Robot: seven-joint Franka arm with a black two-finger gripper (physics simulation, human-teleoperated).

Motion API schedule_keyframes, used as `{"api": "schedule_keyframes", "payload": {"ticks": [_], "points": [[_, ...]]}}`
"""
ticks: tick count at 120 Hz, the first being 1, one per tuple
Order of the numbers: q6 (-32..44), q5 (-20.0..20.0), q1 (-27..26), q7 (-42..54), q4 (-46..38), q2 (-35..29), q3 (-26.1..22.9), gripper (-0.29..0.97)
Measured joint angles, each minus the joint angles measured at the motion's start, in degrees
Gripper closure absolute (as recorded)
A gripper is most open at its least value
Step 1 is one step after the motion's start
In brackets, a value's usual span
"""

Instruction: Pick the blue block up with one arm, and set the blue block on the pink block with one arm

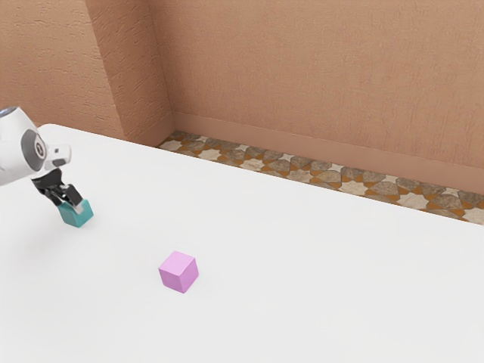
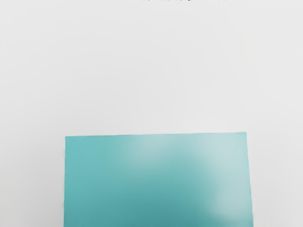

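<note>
Nearest the viewer: small matte pink block (image 1: 178,271), cube-shaped, flat on the plain white worktop (image 1: 302,272). It stands alone with bare surface all round it.

Farther back and toward the exterior view's left: small blue block (image 1: 77,215), teal in shade, cube-shaped. It is well apart from the pink block. It has one corner turned toward the viewer. Cannot tell whether its underside touches the worktop or sits just clear of it.

The black two-finger claw (image 1: 69,203) is on this blue block. Its fingers are at the top of the block, not gripping it yet. The claw leans.

Wrist view: blue block (image 2: 156,179) directly under the hand, a broad teal face with a pale sheen on one side. White worktop (image 2: 151,66) lies beyond it.

White and grey robot arm (image 1: 19,151) enters at the exterior view's left edge, above the claw.

Beyond the worktop's far edge: strip of floor (image 1: 318,172) in brown, orange and cream patterned tiles.

Farthest: rough terracotta plaster wall (image 1: 318,68), with a jutting corner at the exterior view's left.
</note>
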Motion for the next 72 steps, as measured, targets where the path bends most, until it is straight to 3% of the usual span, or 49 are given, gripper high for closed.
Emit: {"api": "schedule_keyframes", "payload": {"ticks": [72], "points": [[-0.1,-2.5,0.4,7.6,3.0,3.7,-0.9,0.00]]}}
